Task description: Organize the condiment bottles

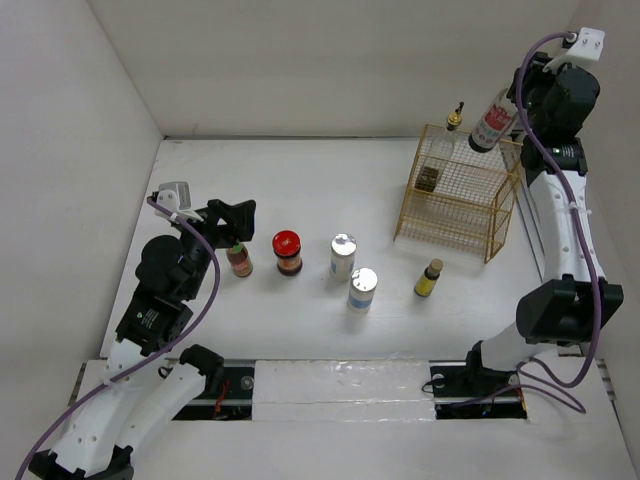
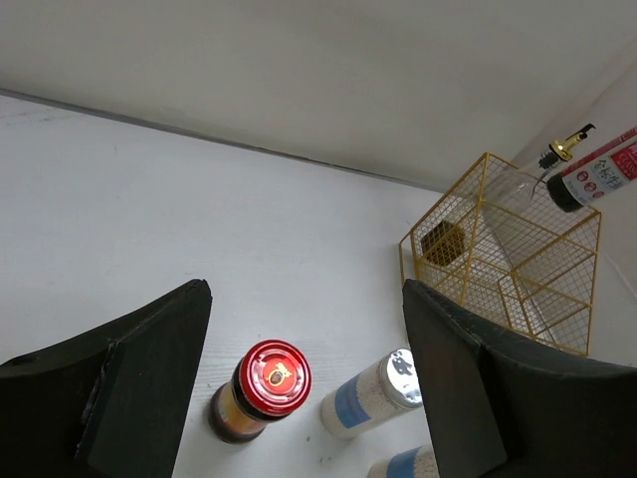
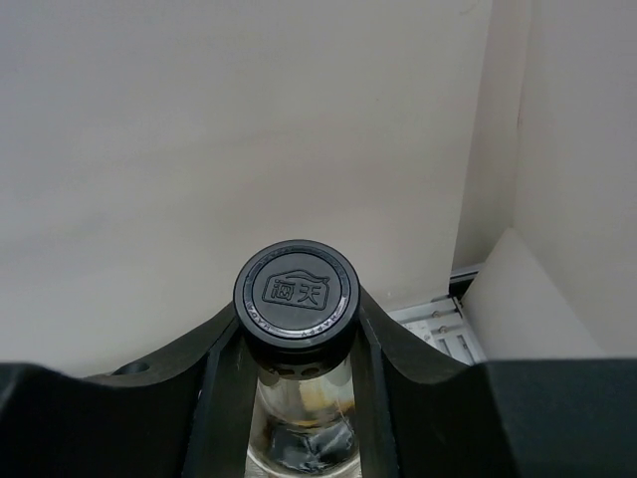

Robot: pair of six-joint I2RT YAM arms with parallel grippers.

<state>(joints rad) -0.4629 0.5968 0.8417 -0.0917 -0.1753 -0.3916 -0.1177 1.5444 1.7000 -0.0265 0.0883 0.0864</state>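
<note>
R gripper [image 3: 297, 344] fills the right wrist view. Its two black fingers [image 3: 224, 378] are clamped on the neck of the sauce bottle [image 3: 296, 292] just under the black cap, cap top facing the cam. From above, that bottle is up in the air, tilted, over the far right part of the basket [image 1: 455, 215], not touching it afaict. The spout bottle [image 1: 443, 150] stands inside the basket at its far left corner. It has dark liquid at the bottom and its gold spout pokes over the wire top, near the held bottle but apart.

L gripper [image 1: 232, 225] is spread wide w/ nothing between the fingers. It is over the left of the table [image 1: 300, 180], right by the red-label bottle [image 1: 239, 260] in the top view; can't tell if they touch. Rest is a loose row on the table going right:
- jar [image 1: 288, 252] w/ red lid
- back cylinder [image 1: 343, 256]
- front cylinder [image 1: 362, 290], just beside it and nearer the arms
- yellow bottle [image 1: 429, 279], in front of the basket

All upright. In the left wrist view the jar shows between the spread fingers, past the tips.
</note>
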